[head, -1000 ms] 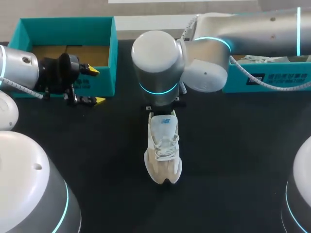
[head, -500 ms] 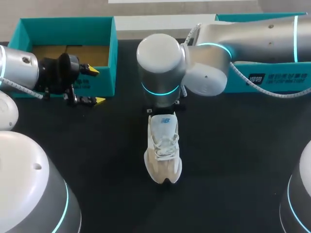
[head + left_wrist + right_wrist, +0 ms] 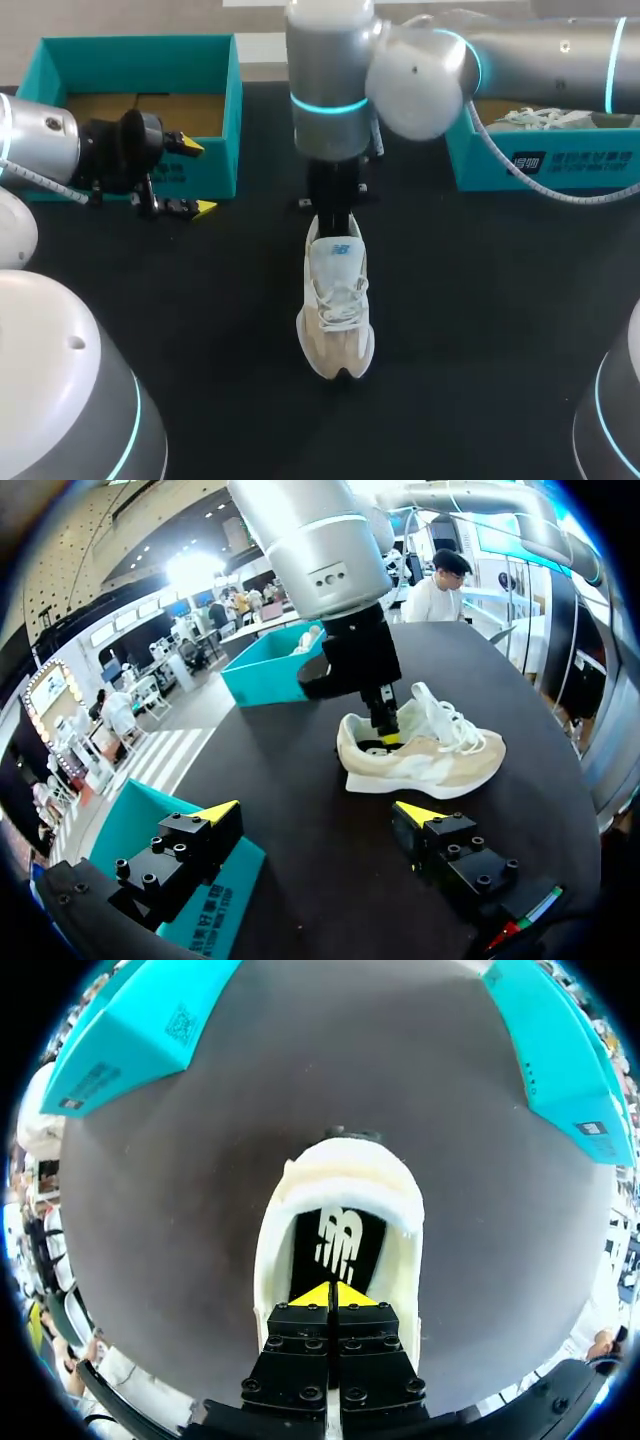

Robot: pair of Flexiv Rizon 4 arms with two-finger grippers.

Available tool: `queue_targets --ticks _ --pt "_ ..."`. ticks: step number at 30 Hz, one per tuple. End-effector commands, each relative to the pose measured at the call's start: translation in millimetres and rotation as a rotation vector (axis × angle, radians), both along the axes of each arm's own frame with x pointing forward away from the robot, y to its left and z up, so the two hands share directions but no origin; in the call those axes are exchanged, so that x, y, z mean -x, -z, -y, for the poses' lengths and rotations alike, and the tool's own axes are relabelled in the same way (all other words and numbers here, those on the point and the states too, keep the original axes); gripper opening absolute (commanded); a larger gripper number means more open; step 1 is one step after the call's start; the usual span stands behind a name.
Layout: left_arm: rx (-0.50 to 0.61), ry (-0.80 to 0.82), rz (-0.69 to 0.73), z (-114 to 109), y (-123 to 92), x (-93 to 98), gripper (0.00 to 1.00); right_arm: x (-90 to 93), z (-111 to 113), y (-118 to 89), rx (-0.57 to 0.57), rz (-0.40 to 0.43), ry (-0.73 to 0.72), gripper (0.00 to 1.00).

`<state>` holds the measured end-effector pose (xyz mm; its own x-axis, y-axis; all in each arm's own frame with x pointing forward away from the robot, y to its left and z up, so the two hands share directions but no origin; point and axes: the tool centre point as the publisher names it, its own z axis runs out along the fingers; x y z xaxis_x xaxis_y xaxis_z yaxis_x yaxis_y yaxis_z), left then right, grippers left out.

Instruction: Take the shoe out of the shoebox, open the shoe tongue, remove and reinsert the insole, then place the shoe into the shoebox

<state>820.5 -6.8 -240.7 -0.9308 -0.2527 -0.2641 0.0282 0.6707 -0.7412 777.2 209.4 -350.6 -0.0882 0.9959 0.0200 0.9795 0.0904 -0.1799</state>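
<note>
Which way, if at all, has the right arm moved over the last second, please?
Yes: the right arm has risen slightly and turned, with its gripper still in the shoe.

Robot lab, black table [image 3: 480, 330], teal shoeboxes [image 3: 215, 110]

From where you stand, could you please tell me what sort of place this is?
Probably a robot workstation set up for shoe handling: a black table carries a teal shoebox, a second shoebox and a white-and-beige sneaker, with my right gripper in the sneaker's opening.
</note>
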Motion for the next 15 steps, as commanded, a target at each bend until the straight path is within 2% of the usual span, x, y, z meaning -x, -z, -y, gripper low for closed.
queue_targets --ticks 1,3,6,15 --pt "-0.005 -0.002 -0.002 0.5 -0.6 0.8 1.0 0.1 1.5 6.0 -0.009 -0.137 0.012 0.0" --pt "-0.005 -0.002 -0.002 0.5 -0.6 0.8 1.0 6.9 1.3 9.3 0.006 -0.188 0.018 0.0" --pt "-0.005 -0.002 -0.002 0.5 -0.6 0.8 1.0 15.2 0.3 9.4 0.022 -0.217 0.045 0.0" --pt "-0.005 -0.002 -0.002 0.5 -0.6 0.8 1.0 25.1 1.5 8.3 0.04 -0.213 0.127 0.0"
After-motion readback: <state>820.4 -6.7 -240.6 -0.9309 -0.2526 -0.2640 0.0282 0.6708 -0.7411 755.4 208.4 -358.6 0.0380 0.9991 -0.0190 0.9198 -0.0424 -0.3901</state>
